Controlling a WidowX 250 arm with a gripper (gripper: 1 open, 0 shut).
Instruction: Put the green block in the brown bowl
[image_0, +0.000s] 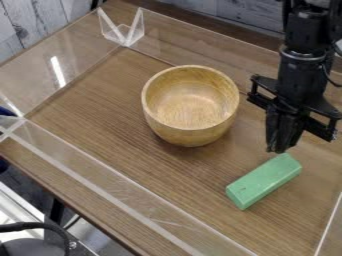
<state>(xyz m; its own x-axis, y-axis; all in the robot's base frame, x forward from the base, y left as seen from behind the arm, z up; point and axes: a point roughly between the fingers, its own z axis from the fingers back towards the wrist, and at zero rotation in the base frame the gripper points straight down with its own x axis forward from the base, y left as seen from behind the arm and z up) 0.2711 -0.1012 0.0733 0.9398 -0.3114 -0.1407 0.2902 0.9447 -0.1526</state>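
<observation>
Inspection found the block (263, 182) lying flat on the table (94, 110) at lower right of the frame, long axis running diagonally from lower left to upper right, not yet lifted. The bowl (191, 104) sat centre frame, empty, well clear to the block's upper left.

The gripper (282, 148) hung just above the block's upper-right end, its jaws together and holding nothing. Whether the tips touched the block could not be told.

You were at the approach stage. To do it well, in my judgement, you needed to part the jaws before descending, shift toward the block's middle rather than its end, and turn the wrist so the fingers closed across the narrow width. A grip at the end would likely let the bar pivot or slip. You also needed to lift clear of the bowl's thick rim before moving across.

The arm came down from the upper right edge, near vertical, gripper pointing steeply downward.
</observation>
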